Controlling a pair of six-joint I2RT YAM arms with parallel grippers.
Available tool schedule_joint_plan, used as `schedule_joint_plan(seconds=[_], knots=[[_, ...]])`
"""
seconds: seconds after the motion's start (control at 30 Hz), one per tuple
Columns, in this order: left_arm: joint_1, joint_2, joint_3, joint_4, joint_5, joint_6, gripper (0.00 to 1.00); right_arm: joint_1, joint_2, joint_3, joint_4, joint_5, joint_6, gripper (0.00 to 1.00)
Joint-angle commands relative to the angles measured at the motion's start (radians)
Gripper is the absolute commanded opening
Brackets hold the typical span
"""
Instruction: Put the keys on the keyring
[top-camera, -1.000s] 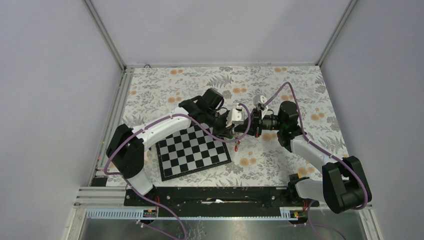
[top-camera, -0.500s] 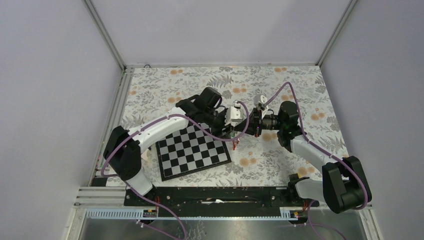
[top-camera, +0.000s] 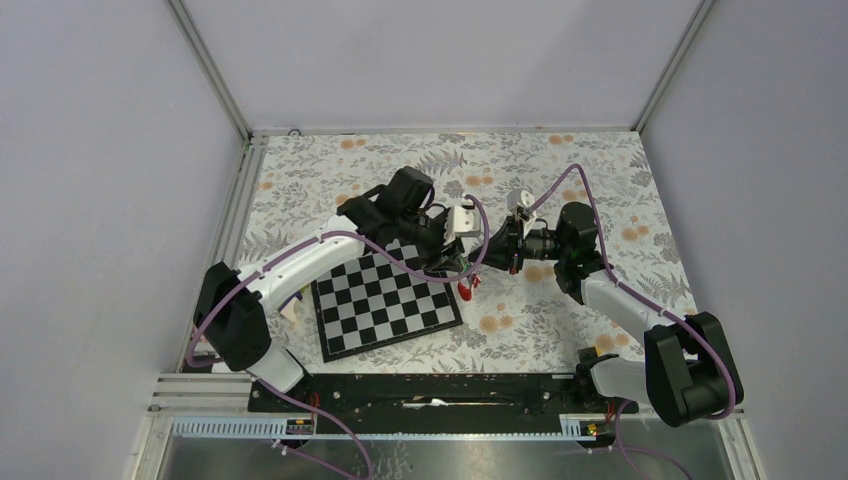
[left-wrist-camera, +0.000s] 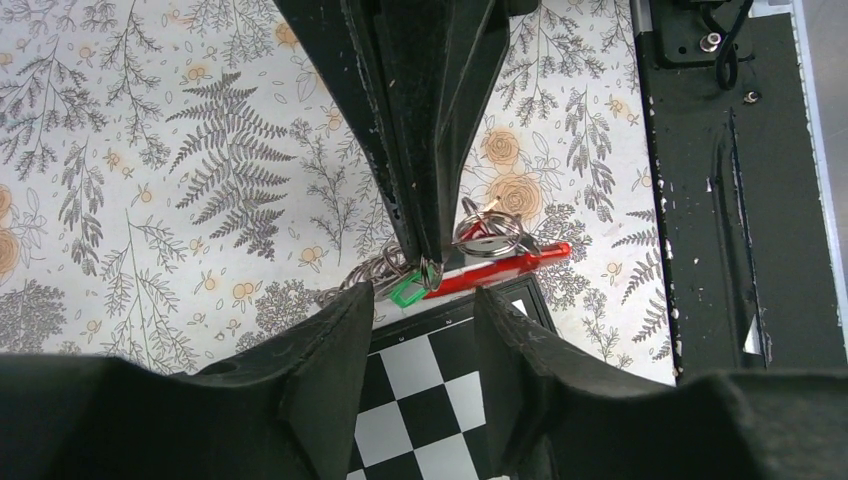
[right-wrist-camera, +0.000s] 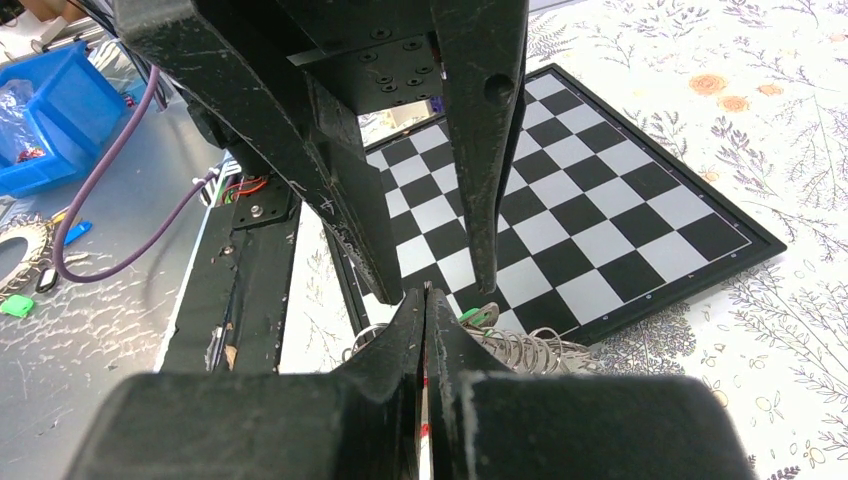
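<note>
Left wrist cam: the left fingers (left-wrist-camera: 330, 350) are spread apart with nothing in them. The keyring (left-wrist-camera: 510, 258) sits just past their tips, a red loop hanging off the right fingers (left-wrist-camera: 420, 150), which look pinched tight on its end. One green-headed key (left-wrist-camera: 405, 291) and several wire rings bunch up right at that pinch, by the chessboard (left-wrist-camera: 440, 385) corner, above the flowery table (left-wrist-camera: 150, 150). Right wrist cam: same bundle just beyond the closed tips, between them and the two open left fingers. Top cam: both sets of fingers meet nose to nose, with the red bit dangling under them. Count: one keyring and one key I'm sure of; any others are too small to tell. My guess is it's all featherweight, hard, slippery and swingy, so grab a key by its plastic head.
</note>
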Motion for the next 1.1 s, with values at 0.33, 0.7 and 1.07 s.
schedule_joint_plan(seconds=[0.33,0.7,1.07], knots=[[0.002,0.029,0.061,0.038,0.092,-0.019,0.33,-0.005,-0.007,0.018,0.032,-0.002,-0.028,0.0],[0.001,0.035,0.07,0.038,0.105,-0.03,0.13,-0.005,-0.007,0.018,0.025,-0.002,-0.036,0.0],[0.001,0.027,0.077,-0.026,0.043,0.025,0.0,-0.006,-0.02,0.018,0.012,0.008,-0.057,0.02]])
